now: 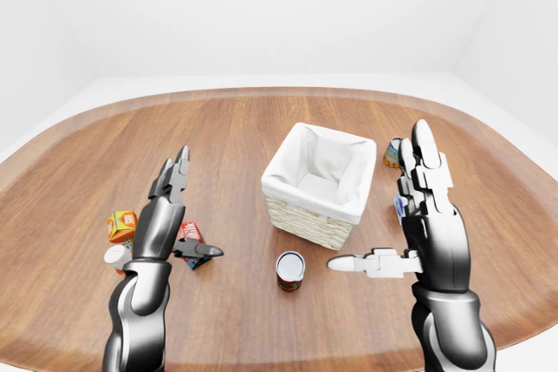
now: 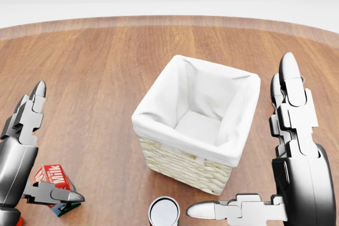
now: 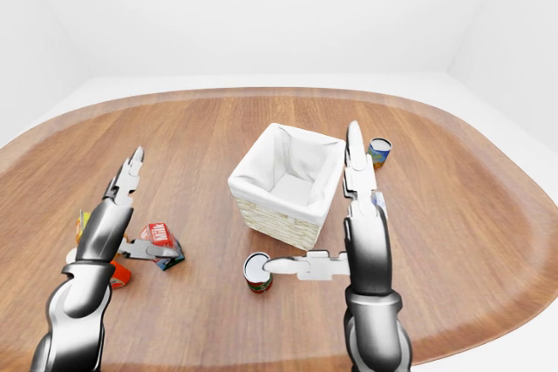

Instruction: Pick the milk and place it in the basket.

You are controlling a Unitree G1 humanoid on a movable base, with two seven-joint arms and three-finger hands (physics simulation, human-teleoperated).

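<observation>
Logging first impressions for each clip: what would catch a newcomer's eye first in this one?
The white-lined wicker basket at the middle of the oval wooden table, empty. Next, the two dark robot hands raised open on either side of it: the left robot hand hovering by the red milk carton, the right robot hand beside the basket, its thumb reaching toward a can.

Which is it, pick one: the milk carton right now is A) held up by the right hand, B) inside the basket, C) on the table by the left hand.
C: the milk carton lies on the table beside the open left hand, outside the basket.
</observation>
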